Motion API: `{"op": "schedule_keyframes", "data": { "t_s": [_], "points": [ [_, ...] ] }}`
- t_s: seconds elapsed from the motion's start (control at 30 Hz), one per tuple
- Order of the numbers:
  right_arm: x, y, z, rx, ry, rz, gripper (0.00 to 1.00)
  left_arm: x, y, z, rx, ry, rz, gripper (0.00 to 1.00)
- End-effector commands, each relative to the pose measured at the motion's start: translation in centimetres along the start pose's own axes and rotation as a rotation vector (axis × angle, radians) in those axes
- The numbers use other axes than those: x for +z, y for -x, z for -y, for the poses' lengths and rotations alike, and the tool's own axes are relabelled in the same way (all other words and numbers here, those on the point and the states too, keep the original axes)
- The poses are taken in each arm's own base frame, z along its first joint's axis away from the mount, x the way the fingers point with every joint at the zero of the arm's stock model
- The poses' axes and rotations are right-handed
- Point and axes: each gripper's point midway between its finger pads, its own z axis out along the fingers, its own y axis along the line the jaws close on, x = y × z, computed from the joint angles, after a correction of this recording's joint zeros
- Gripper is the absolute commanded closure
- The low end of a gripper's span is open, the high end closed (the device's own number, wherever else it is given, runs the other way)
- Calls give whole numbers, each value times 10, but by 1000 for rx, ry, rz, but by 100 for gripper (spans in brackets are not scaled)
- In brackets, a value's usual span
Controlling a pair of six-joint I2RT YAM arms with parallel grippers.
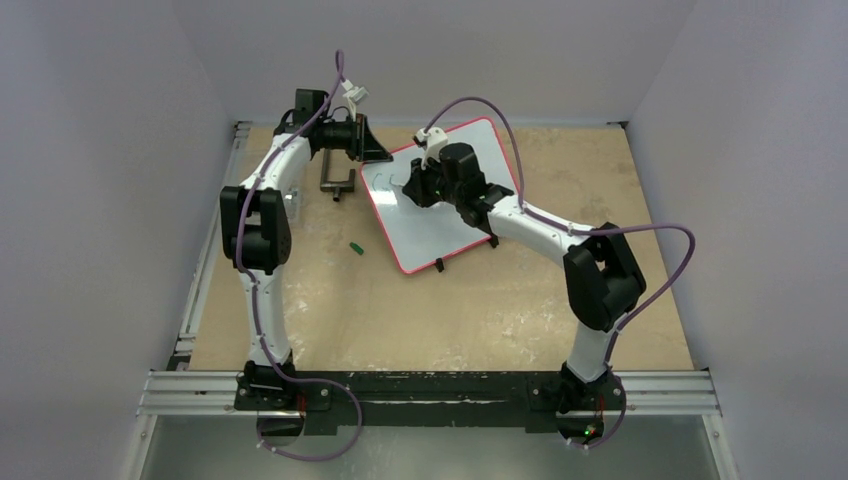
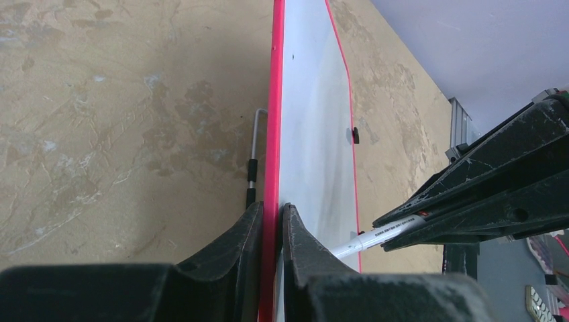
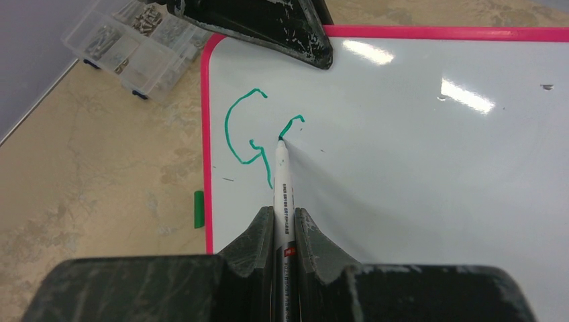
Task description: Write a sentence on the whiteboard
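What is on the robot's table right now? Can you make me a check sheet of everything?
Surface: tan table, blotchy and worn.
Job's things: whiteboard lies askew; sentence barely begun, a green "G" and part of the next letter; marker tip touches the board.
Clutter: green cap on the table beside the board; clear parts box; metal handle.
Hands: left hand clamps the board's red edge; right hand shut on the marker.
Cables: purple cables loop along both arms.
Surroundings: plain walls around; metal rail at the near edge.
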Motion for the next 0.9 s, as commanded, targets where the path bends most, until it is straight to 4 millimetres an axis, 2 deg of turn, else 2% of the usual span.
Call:
{"op": "schedule_keyframes", "data": {
  "t_s": [0.0, 0.2, 0.47, 0.63, 0.87],
  "points": [
    [-10, -11, 1, -5, -1, -26, 100, 0, 10, 16, 90, -10, 7, 100],
    [-17, -14, 11, -5, -56, -36, 100, 1, 9, 17, 91, -10, 6, 100],
    [-17, 2, 28, 9, -124, -14, 100, 0, 9, 17, 93, -7, 5, 100],
    [-10, 17, 29, 9, -124, 9, 100, 1, 8, 16, 92, -7, 4, 100],
    [-5, 27, 26, 10, -113, 9, 100, 1, 8, 16, 93, -7, 4, 100]
  ]
}}
